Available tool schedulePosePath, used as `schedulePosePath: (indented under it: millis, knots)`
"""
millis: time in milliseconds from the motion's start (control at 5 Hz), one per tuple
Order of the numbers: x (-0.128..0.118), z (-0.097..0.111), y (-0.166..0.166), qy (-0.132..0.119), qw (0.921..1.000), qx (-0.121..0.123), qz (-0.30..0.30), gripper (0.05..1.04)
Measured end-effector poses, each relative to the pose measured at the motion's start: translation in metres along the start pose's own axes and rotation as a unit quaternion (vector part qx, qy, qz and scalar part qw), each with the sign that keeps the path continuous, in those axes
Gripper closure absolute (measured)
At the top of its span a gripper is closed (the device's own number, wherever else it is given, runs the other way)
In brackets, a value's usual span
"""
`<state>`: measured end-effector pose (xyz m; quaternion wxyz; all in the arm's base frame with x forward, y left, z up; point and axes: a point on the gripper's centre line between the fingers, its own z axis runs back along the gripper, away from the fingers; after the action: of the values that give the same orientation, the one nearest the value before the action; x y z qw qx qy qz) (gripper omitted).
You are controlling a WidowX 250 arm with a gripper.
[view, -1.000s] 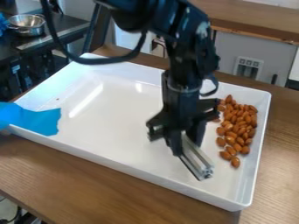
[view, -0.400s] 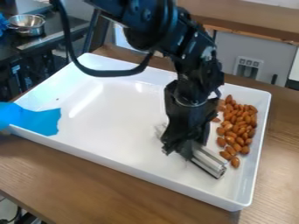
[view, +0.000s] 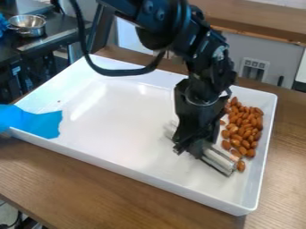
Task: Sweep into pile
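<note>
The claw (view: 194,149) pinches a ribbed metal bar (view: 219,161), whose ends stick out toward four o'clock and between ten and eleven. The almonds (view: 244,129) lie in a loose heap from the claw's two to three o'clock, the lowest right by the bar's near end. The arm (view: 206,56) slants down from between eleven and twelve o'clock, wrist bent steeply over the white tray (view: 149,180).

looks like a robotics lab: black robot arm (view: 206,58) over a wooden table (view: 90,188), metal pot (view: 30,31) beyond.
</note>
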<state>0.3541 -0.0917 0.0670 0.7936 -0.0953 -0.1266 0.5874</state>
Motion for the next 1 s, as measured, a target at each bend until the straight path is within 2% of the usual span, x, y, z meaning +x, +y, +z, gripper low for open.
schedulePosePath:
  millis: [1000]
  knots:
    - [0.01,-0.01,-0.046,-0.026,0.9982,-0.03,0.045,0.705]
